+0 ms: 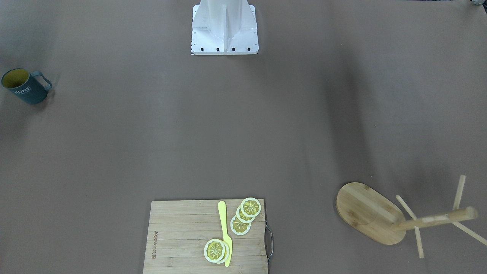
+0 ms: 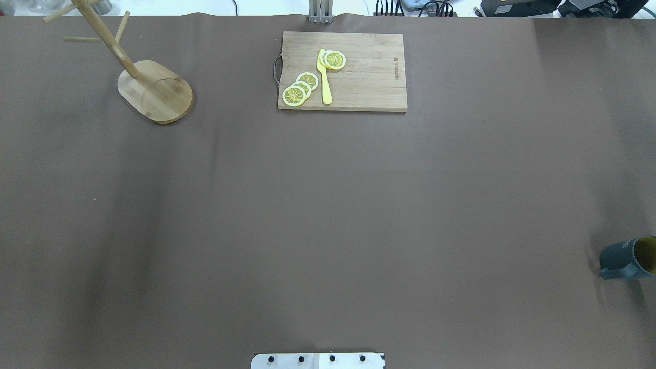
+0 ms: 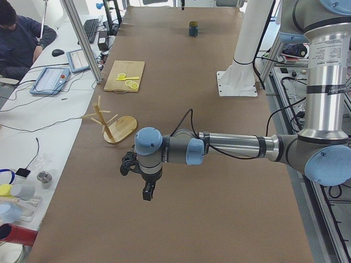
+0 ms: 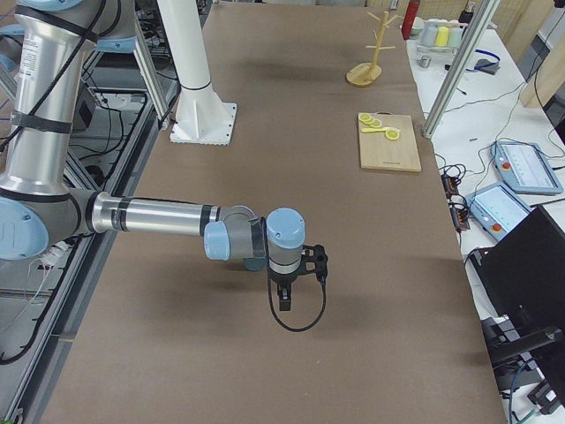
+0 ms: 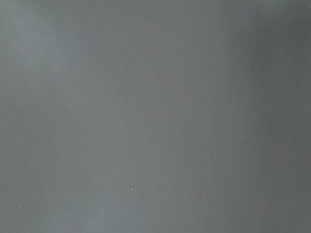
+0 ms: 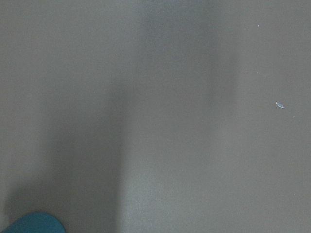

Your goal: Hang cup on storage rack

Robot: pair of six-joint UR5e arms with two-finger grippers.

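Observation:
The cup (image 1: 24, 86), dark blue-grey with a yellow-olive inside and white "HOME" lettering, stands upright at the table's right end, near the robot's side. It also shows in the overhead view (image 2: 628, 259) and far off in the left view (image 3: 193, 28). The storage rack (image 2: 154, 89), a bamboo mug tree on an oval base (image 1: 367, 211), stands upright at the far left corner (image 3: 112, 123) (image 4: 371, 53). My left gripper (image 3: 148, 193) hangs over the table's left end, fingers down. My right gripper (image 4: 282, 300) hangs over the right end. I cannot tell whether either is open or shut.
A slatted cutting board (image 2: 369, 77) with a metal handle lies at the far middle edge, carrying lemon slices (image 2: 300, 89) and a yellow knife (image 2: 324, 77). The robot's white base (image 1: 224, 26) stands at the near middle. An operator (image 3: 19, 38) sits beyond the far side.

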